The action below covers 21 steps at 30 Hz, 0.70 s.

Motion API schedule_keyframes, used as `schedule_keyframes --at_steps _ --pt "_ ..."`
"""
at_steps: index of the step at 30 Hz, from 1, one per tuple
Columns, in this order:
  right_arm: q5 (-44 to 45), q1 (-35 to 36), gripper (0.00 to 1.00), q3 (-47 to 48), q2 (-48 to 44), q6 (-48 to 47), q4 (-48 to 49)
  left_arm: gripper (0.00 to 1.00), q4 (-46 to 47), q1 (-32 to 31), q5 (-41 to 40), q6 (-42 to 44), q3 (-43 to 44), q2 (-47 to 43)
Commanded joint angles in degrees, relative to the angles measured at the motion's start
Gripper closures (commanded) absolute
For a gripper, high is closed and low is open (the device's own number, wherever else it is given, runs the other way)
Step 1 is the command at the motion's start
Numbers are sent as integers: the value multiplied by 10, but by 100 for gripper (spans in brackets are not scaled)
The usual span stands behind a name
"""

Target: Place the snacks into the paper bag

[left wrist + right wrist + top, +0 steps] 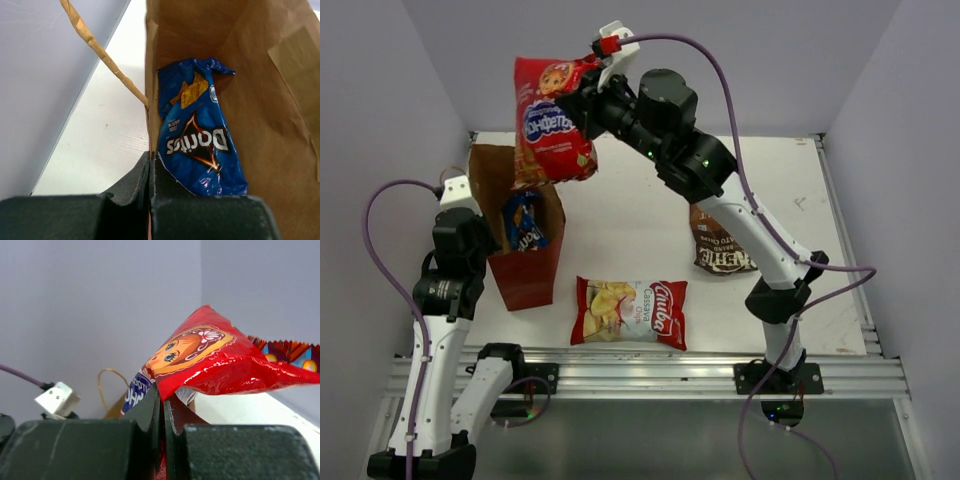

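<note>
Closed in on three sides by plain, pale lilac-grey panels: back wall [740, 60], left wall [370, 110], right wall [920, 150]. No windows in sight. Furnished with a single white tabletop [630, 220], matte, carrying a few faint scuff marks [800, 203] towards the far right. Edged along the near side by silver aluminium rails [650, 368], and along the right side by a narrower rail [842, 230]. Below the near edge, a dull grey surface [650, 440]. Lit evenly and softly, with only weak shadows and a mild sheen on the left panel in the left wrist view.
</note>
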Motion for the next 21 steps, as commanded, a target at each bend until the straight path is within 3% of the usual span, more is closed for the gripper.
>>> schedule_keyframes --at_steps 1,10,21 --pt "-17 5 100 44 18 18 92 100 21 -2 -9 -4 1 -13" --pt "-66 27 100 -40 37 45 92 100 22 -2 -6 -3 1 -17" --pt "-118 41 100 -29 89 57 49 100 25 -2 -2 -2 -1 -9"
